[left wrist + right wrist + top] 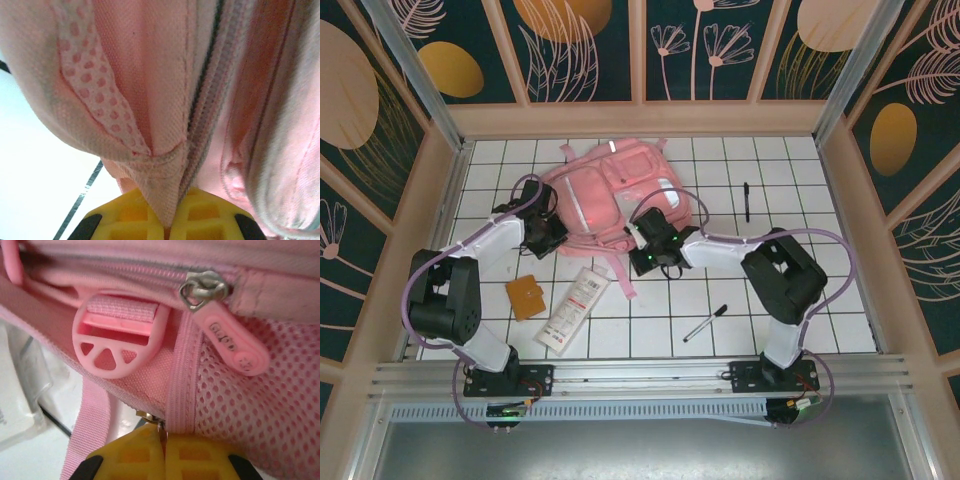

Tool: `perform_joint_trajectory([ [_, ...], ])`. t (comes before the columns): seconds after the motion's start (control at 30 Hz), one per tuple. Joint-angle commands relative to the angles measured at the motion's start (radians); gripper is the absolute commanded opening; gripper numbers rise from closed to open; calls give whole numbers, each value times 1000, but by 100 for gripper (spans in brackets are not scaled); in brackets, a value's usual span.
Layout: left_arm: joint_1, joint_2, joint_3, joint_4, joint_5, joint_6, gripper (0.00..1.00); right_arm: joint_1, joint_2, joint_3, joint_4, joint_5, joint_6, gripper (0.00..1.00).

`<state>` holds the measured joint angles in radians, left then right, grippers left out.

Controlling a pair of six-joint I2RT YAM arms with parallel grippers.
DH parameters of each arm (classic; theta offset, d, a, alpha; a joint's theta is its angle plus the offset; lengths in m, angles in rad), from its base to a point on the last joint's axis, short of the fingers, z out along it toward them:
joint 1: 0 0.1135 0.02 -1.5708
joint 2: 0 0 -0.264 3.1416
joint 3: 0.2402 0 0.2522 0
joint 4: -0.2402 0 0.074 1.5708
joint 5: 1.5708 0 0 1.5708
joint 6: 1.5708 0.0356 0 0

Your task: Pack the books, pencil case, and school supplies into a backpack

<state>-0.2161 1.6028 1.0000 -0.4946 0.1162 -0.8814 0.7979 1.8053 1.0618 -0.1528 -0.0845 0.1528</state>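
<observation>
In the top view, the left hand [542,234] sits left of centre, pressed against the left edge of the backpack [605,195]. The backpack lies flat on the white tiled table [800,300] in the upper middle of the frame. Toward the lower left, the orange-brown square item [526,296] lies flat. Just to its right the pencil case [573,308] lies on a slant, its upper end near a pink strap [623,275] trailing from the bag. The right hand [655,248] is at the backpack's lower right edge, mid-frame. Further right, the whitish-barrelled pen [704,323] lies at lower centre-right, and the black pen [746,201] lies at upper right, apart from the bag.

In the left wrist view, the left hand [172,222] is closed at the bottom edge. Its yellow fingers [210,220] pinch a fold of the backpack [160,125] beside a zipper line [200,100].

In the right wrist view, the right hand [162,452] is also closed, its fingers [135,455] clamped on a small metal zipper pull beside a pink seam strip [182,380] of the backpack. A round buckle [117,337] sits to the left of the strip, mesh [250,415] to the right, and a zipper pull [230,342] at upper right.
</observation>
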Motion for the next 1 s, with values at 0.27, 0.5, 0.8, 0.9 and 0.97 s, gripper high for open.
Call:
perform_joint_trajectory([
  [0.27,-32,-40,118,-14,134,209,29,-73,-97,-1,-112,106,67,28],
  [0.5,-39,-110,314,-133,89,472,61,-84,-175,22,-174,48,-25,36],
  [0.8,-228,173,503,-256,-23,756,67,-154,-266,1,-95,93,75,44],
  [0.9,-266,241,522,-243,-78,800,71,-159,-322,-27,-59,234,90,52],
  [0.97,-274,281,535,-241,-107,817,72,-158,-363,-49,-39,349,113,57],
])
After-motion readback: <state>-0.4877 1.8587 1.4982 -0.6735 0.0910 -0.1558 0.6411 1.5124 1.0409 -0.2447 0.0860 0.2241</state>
